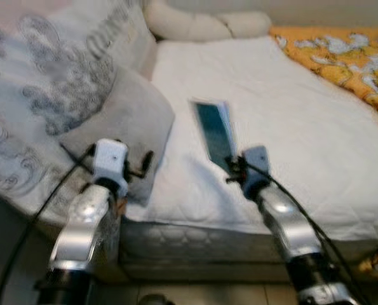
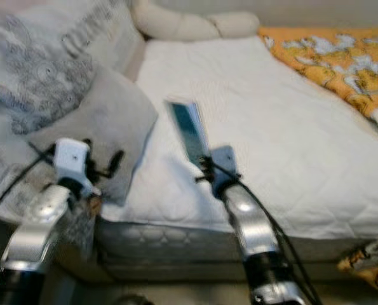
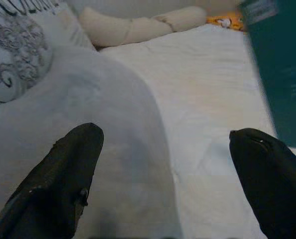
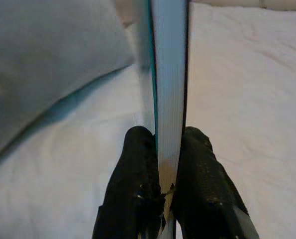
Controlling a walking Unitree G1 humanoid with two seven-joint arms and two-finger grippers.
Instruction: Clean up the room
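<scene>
We hold the book point(image 1: 215, 132) by its near end in our right gripper point(image 4: 165, 164), fingers clamped on it; it reaches away over the bed point(image 1: 290, 114); our left gripper point(image 3: 167, 174) gapes empty by the pillow point(image 1: 122, 121).

Before me lies the bed point(image 1: 290, 121), its white quilted cover spread flat. At its head rests a cream bolster point(image 1: 201, 24). On my left, a grey pillow point(image 1: 122, 121) leans against a large patterned cushion point(image 1: 42, 82) — touching it. An orange printed blanket point(image 1: 341, 57) covers the far right corner.
</scene>
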